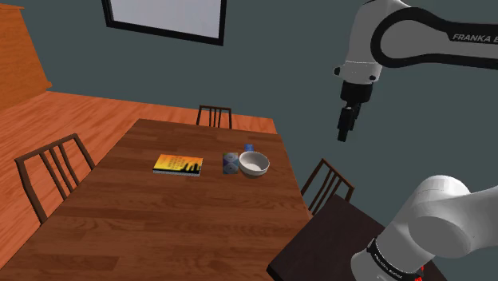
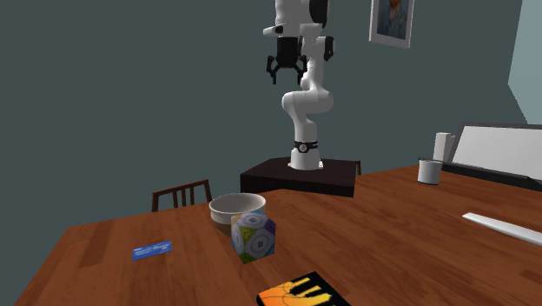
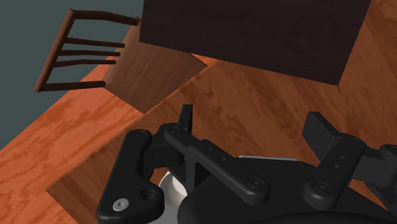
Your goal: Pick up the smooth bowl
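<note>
On the wooden table [image 1: 120, 207], near the shoulder view's middle: pale bowl [image 1: 254, 164], upright, just beside a patterned block [image 1: 231, 163]. High above and well apart, black gripper [image 1: 343, 134], fingers spread wide, holding nothing. Likely risks on descent: clipping the block, or slipping off the smooth rim and skidding the bowl away.

Pale bowl [image 1: 254, 164] upright on table [image 1: 144, 215]

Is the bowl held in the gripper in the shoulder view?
No: the bowl sits on the table, while the gripper hangs in the air, high above and clear of it.
</note>
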Controlling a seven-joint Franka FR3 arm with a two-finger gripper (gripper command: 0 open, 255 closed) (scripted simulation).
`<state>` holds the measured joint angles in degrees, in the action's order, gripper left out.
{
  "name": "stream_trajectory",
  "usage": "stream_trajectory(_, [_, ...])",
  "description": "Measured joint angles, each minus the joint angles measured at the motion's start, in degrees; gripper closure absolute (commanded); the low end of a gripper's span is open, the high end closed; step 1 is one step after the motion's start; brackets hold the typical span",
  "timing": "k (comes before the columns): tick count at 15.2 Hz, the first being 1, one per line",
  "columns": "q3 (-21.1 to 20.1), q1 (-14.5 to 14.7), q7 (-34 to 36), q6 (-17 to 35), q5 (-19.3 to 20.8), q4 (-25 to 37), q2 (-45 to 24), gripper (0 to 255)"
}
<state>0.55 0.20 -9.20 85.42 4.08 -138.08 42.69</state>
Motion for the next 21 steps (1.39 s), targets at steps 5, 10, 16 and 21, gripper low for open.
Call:
stream_trajectory(5, [-0.59,0.29,0.92,6.32,-0.07,-2.42,-3.36,0])
stream_trajectory(10, [-1.23,0.48,2.09,17.13,0.38,-3.42,-12.04,0])
stream_trajectory(16, [-2.18,0.59,3.99,28.91,1.32,-2.85,-23.02,0])
stream_trajectory(21, [-3.15,0.72,6.32,37.72,2.79,0.68,-34.32,0])
